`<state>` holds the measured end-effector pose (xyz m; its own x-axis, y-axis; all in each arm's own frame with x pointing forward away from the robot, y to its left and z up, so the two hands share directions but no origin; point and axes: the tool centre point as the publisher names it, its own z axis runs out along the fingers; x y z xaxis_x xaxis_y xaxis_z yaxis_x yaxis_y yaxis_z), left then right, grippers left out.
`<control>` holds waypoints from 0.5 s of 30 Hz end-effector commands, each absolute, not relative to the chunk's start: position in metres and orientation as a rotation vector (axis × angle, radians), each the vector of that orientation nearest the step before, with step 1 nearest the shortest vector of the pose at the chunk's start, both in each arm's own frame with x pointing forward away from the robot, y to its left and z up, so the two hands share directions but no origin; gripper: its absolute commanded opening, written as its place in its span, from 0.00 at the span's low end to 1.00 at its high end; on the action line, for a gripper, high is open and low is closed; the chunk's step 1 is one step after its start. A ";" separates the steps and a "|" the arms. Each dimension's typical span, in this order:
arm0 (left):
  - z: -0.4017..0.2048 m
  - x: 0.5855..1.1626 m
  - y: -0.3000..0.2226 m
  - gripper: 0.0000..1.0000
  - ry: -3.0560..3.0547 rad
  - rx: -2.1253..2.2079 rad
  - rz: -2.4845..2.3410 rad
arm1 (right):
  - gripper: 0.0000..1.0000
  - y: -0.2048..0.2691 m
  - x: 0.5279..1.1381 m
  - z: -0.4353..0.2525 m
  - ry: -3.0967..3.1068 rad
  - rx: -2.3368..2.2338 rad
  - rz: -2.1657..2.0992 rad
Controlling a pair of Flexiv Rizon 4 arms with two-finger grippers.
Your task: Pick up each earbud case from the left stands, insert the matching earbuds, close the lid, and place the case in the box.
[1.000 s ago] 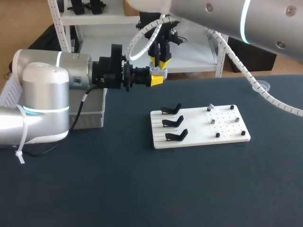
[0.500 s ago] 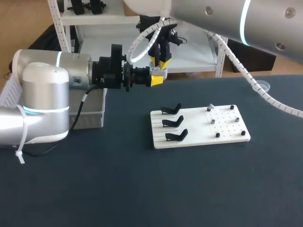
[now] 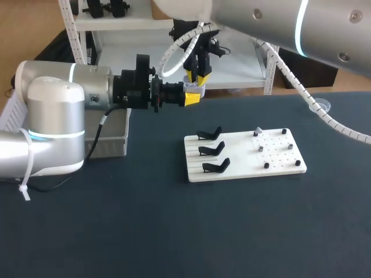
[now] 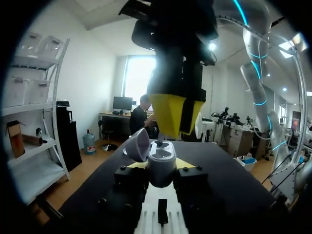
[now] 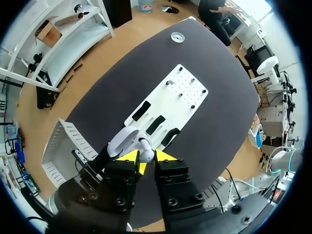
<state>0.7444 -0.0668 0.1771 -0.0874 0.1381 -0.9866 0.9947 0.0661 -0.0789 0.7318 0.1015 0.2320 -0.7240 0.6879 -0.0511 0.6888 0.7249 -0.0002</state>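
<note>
- Left gripper (image 4: 161, 166): lies level above the table's (image 3: 174, 231) far side, fingers clamped on the body of the earbud case (image 4: 161, 158) from both sides. The yellow tips just show on each flank in the left wrist view.
- Earbud case: pale grey, held in the air well above the table, upright. The lid (image 4: 139, 145) is hinged open and tilted back to one side.
- Case contents: a dark recess shows on top of the body. Can't tell from any view what's seated in it.
- Right gripper (image 3: 197, 76): points straight down, directly over the open case and just above it. It's nearly closed on something; can't tell what.
- White board (image 3: 278, 152): flat on the table, below and ahead of both grippers, well apart from them.
- Stands (image 3: 211, 149): three black ones in a row on the board's left half, each tilted.
- The board's right half is perforated, with a few small dark pieces (image 3: 266, 165) standing in the holes. Too small to say whether they're earbuds or pegs.
- Grey box (image 3: 113, 142): on the table to the board's left, largely behind the left arm in the head view. The right wrist view shows a ribbed white inner wall. Contents can't be made out.
</note>
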 end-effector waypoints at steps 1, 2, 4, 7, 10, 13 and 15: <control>0.177 0.743 -0.067 0.00 1.403 1.222 -1.151 | 0.00 0.101 0.731 0.229 2.875 1.146 -0.028; 0.177 0.743 -0.067 0.00 1.403 1.222 -1.151 | 0.00 0.101 0.732 0.229 2.875 1.146 -0.027; 0.177 0.743 -0.067 0.00 1.403 1.222 -1.151 | 0.00 0.102 0.732 0.228 2.878 1.146 -0.025; 0.177 0.743 -0.067 0.00 1.403 1.222 -1.151 | 0.00 0.103 0.732 0.228 2.880 1.141 -0.022; 0.177 0.743 -0.067 0.00 1.403 1.222 -1.151 | 0.00 0.104 0.733 0.228 2.883 1.138 -0.017; 0.177 0.743 -0.067 0.00 1.403 1.222 -1.151 | 0.00 0.105 0.733 0.226 2.889 1.136 -0.016; 0.177 0.743 -0.067 0.00 1.403 1.222 -1.151 | 0.00 0.104 0.733 0.225 2.892 1.137 -0.018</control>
